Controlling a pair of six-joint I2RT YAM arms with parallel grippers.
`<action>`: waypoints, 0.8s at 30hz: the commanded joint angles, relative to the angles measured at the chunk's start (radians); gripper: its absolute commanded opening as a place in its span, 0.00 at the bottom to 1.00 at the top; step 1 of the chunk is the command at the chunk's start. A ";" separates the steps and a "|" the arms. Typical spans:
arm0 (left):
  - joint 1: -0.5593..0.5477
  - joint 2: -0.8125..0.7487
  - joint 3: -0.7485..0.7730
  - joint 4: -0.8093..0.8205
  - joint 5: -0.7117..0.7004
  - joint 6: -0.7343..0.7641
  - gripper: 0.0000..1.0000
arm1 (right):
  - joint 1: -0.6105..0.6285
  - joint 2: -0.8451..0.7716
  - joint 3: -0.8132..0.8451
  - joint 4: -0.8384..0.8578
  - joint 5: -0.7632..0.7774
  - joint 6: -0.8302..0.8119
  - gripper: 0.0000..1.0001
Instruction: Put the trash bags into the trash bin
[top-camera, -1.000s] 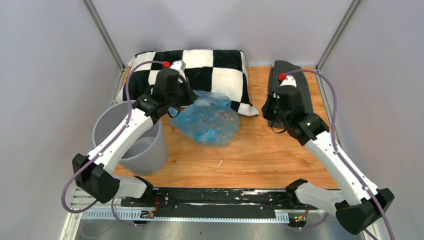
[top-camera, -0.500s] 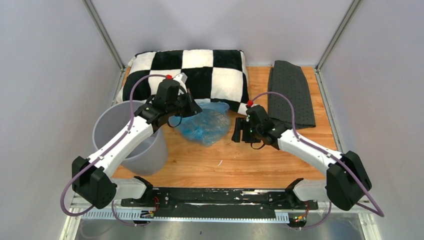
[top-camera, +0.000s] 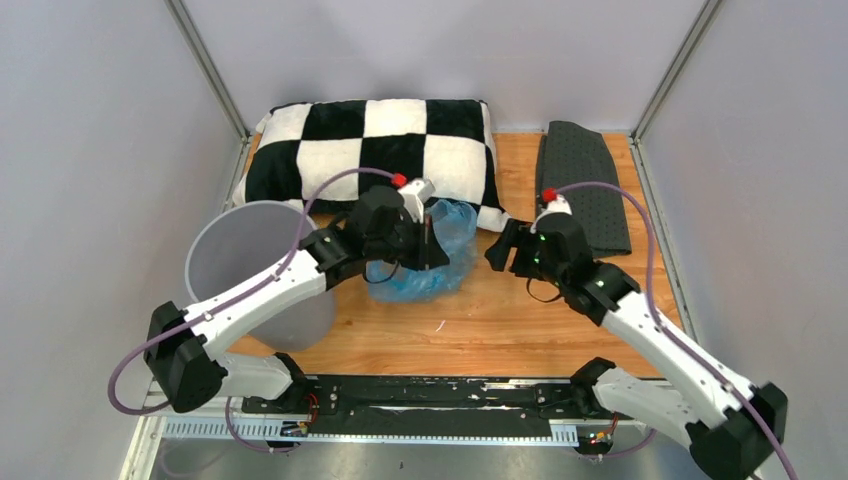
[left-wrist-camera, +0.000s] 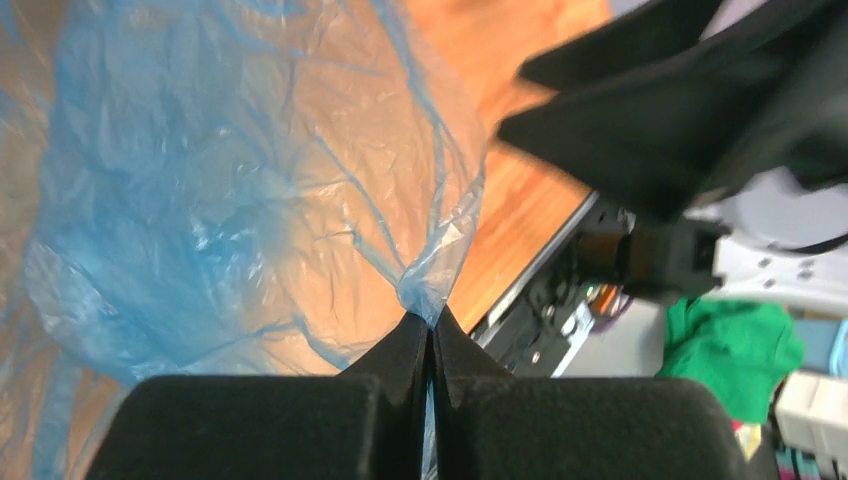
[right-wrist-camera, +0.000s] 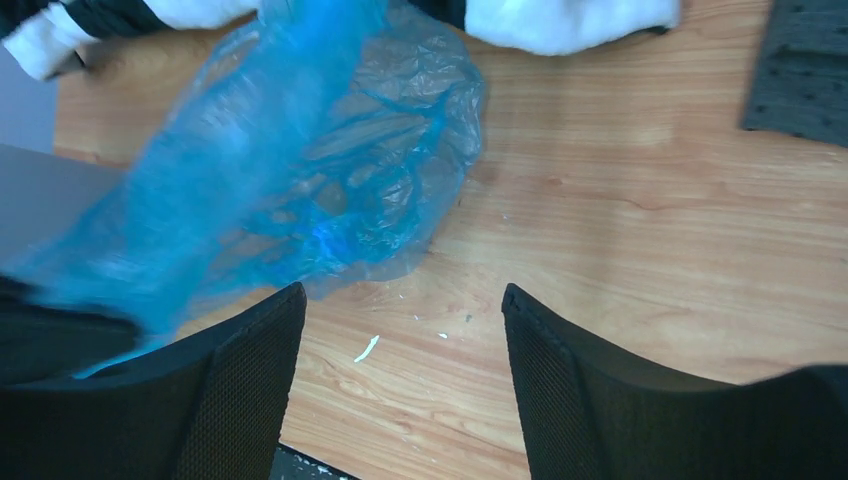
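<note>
The bag (top-camera: 452, 228) is crumpled on the table (top-camera: 520, 310), just before the pillow (top-camera: 400, 140) and to the right of the bin (top-camera: 300, 310), not inside it. The left gripper (left-wrist-camera: 430, 335) is pressed together on a fold of the bag. The right gripper (right-wrist-camera: 403, 315) is spread beside the bag and holds nothing.

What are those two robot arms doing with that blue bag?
The left gripper is shut, pinching an edge of the thin, crinkly light-blue plastic trash bag over the wooden table. The right gripper hangs open beside the bag, touching nothing. The round light-grey plastic bin stands to the left, and the bag is not in it yet.
</note>
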 joint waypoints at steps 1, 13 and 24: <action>-0.074 0.046 -0.150 0.075 0.018 0.008 0.00 | -0.020 -0.149 -0.045 -0.138 0.054 0.021 0.75; -0.231 0.186 -0.268 0.322 0.023 -0.066 0.03 | 0.016 -0.072 -0.162 -0.133 -0.095 0.109 0.77; -0.241 0.228 -0.244 0.322 0.042 -0.048 0.08 | 0.016 -0.022 -0.258 0.038 -0.182 0.183 0.76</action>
